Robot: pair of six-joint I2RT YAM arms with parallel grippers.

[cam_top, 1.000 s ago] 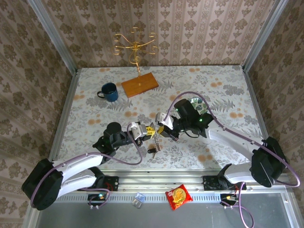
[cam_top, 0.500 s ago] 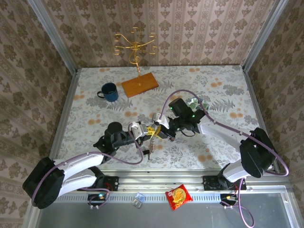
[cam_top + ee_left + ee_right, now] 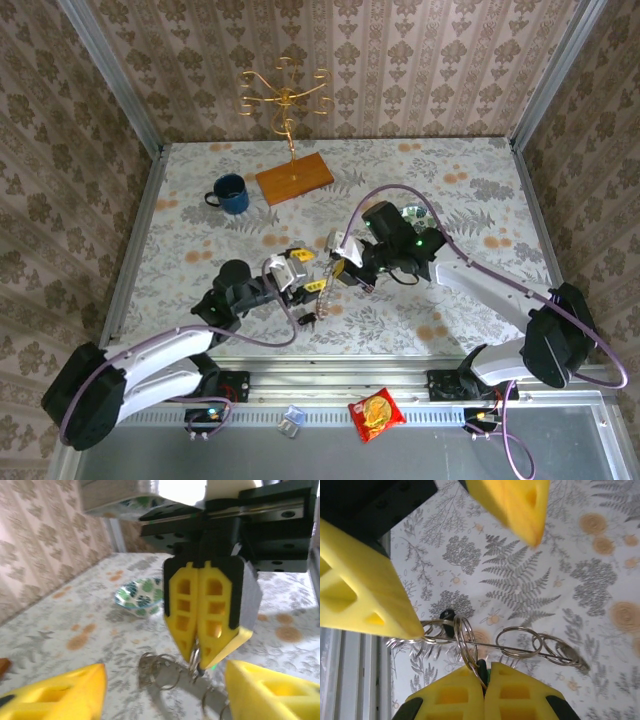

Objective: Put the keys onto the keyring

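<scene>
My right gripper is shut on a silver split keyring, held a little above the table. A sliver of a green key head shows between its fingertips. More silver rings string off along a thin wire, and a dark key head hangs behind the keyring. In the left wrist view the shut right fingers pinch the keyring. My left gripper is open with nothing in it, its fingers either side of the rings. A dark key dangles below.
A leaf-patterned bowl lies behind the right arm. A blue mug and a gold stand on a wooden base are at the back left. A red snack packet lies below the table's front rail.
My left gripper has opened, let go of the rings and drawn back slightly left. My right gripper stays shut on the keyring, the bunch hanging from it.
</scene>
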